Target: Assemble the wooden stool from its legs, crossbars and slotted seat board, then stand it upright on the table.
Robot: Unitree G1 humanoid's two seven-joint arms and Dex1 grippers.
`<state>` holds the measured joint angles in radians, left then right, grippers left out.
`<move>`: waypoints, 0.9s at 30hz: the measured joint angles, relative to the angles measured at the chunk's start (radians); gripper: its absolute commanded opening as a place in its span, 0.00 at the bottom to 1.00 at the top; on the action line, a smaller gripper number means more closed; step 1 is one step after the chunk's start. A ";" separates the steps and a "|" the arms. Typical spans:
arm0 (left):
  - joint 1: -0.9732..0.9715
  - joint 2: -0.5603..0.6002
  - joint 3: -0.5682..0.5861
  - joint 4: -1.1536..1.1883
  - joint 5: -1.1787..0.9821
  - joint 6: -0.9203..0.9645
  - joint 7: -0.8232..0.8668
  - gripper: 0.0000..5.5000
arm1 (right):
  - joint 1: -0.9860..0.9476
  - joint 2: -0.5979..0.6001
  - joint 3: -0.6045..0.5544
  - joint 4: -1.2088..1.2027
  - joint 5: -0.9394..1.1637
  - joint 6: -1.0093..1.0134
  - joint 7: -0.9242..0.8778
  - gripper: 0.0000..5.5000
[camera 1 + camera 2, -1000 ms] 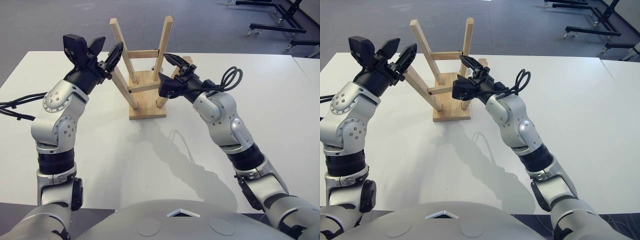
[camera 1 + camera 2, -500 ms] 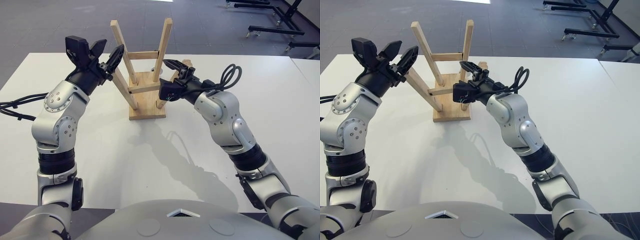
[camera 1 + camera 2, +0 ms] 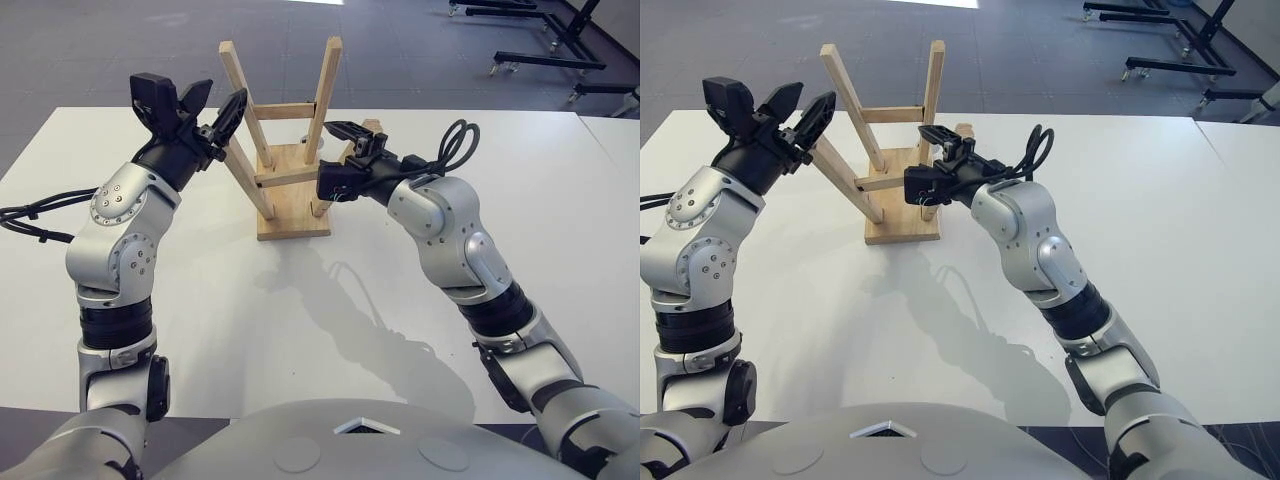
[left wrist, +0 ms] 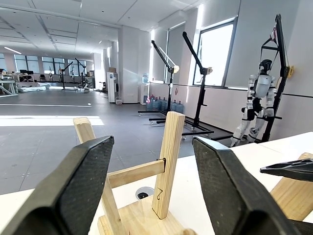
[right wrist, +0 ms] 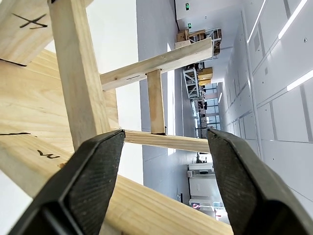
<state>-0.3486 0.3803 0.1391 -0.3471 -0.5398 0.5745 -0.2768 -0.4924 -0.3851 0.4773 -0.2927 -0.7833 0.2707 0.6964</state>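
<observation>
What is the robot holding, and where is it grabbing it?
Nothing. The left gripper and right gripper are both open beside the legs of the upside-down stool, not squeezing them.

The stool [image 3: 900,226] sits upside down on the table [image 3: 1160,200], seat flat, legs up. The left gripper [image 3: 800,112], jaws apart, is at one leg's tip; the right gripper [image 3: 928,160], jaws also spread, is at another leg

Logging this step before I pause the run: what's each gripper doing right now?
Left gripper: jaws open, holding nothing, beside the upturned stool.
Right gripper: jaws open, close to the stool, gripping nothing.
</observation>
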 measured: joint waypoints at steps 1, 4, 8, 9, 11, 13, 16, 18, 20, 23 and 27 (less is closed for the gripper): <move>0.001 -0.001 0.000 -0.001 0.000 0.000 0.002 0.53 | -0.003 -0.002 0.001 0.000 0.000 0.000 0.007 0.56; 0.002 -0.001 0.001 -0.001 0.000 -0.001 0.003 0.53 | -0.010 -0.007 0.005 0.007 -0.001 -0.001 0.012 0.56; 0.004 -0.001 0.003 -0.002 0.000 -0.003 0.004 0.53 | -0.023 -0.006 0.013 0.019 -0.003 -0.001 0.012 0.56; 0.004 -0.001 0.003 -0.002 0.000 -0.003 0.004 0.53 | -0.025 -0.006 0.014 0.020 -0.003 -0.001 0.012 0.56; 0.004 -0.003 0.003 -0.002 0.000 -0.005 0.004 0.53 | -0.025 -0.007 0.014 0.028 -0.003 -0.016 -0.003 0.56; 0.003 -0.009 0.001 -0.003 0.000 -0.010 0.004 0.53 | -0.004 -0.013 0.034 0.067 -0.024 -0.065 -0.063 0.56; 0.006 -0.012 0.005 -0.009 -0.001 -0.014 0.004 0.53 | 0.024 -0.015 0.029 0.093 -0.034 -0.130 -0.180 0.56; 0.006 -0.013 0.005 -0.013 -0.002 -0.014 0.004 0.53 | 0.035 -0.017 0.016 0.103 -0.037 -0.161 -0.236 0.56; 0.006 -0.015 0.004 -0.020 -0.003 -0.014 0.004 0.53 | 0.038 -0.018 -0.008 0.107 -0.036 -0.178 -0.269 0.56; 0.006 -0.017 0.003 -0.021 -0.005 -0.014 0.002 0.53 | 0.037 -0.026 -0.014 0.120 -0.033 -0.195 -0.275 0.56; 0.005 -0.017 0.003 -0.017 -0.004 -0.014 -0.004 0.53 | 0.037 -0.024 -0.014 0.138 -0.023 -0.210 -0.269 0.56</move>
<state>-0.3433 0.3631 0.1418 -0.3646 -0.5442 0.5605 -0.2804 -0.4550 -0.4089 0.4631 -0.1546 -0.8058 0.0605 0.4272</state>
